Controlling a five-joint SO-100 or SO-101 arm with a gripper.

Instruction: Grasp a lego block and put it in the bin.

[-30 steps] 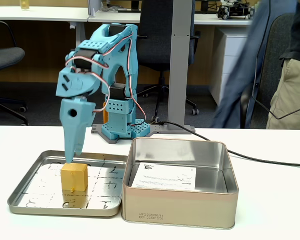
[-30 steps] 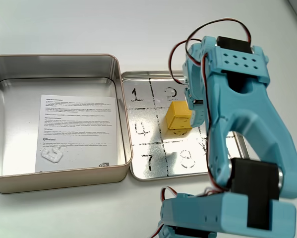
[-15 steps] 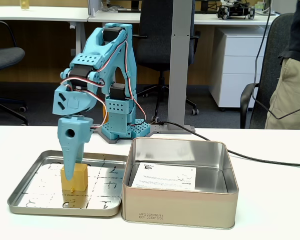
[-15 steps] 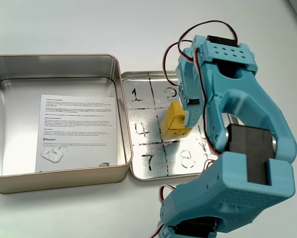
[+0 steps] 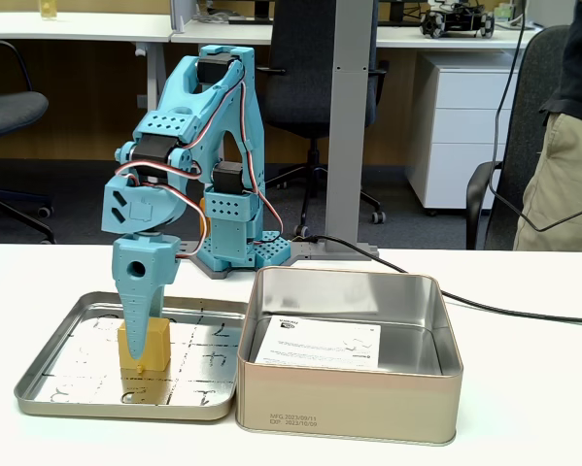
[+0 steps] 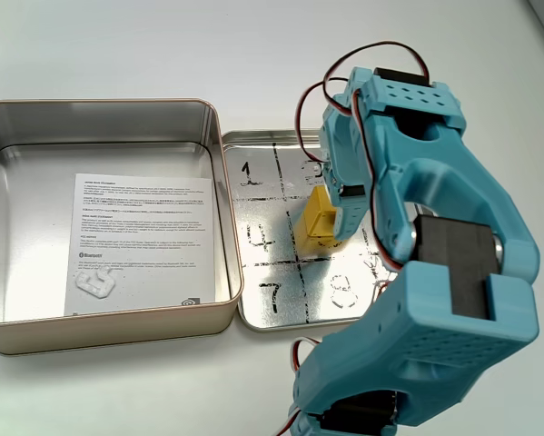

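white table, office chairs behind; hand down on lego block, grip unclear.

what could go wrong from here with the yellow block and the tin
The tool reaches down over the lego block, but the grip itself is hidden, so a shallow pinch could let the block slip on lifting. The bin has tall walls beside the shallow tray; a low carry might knock the block against its rim.
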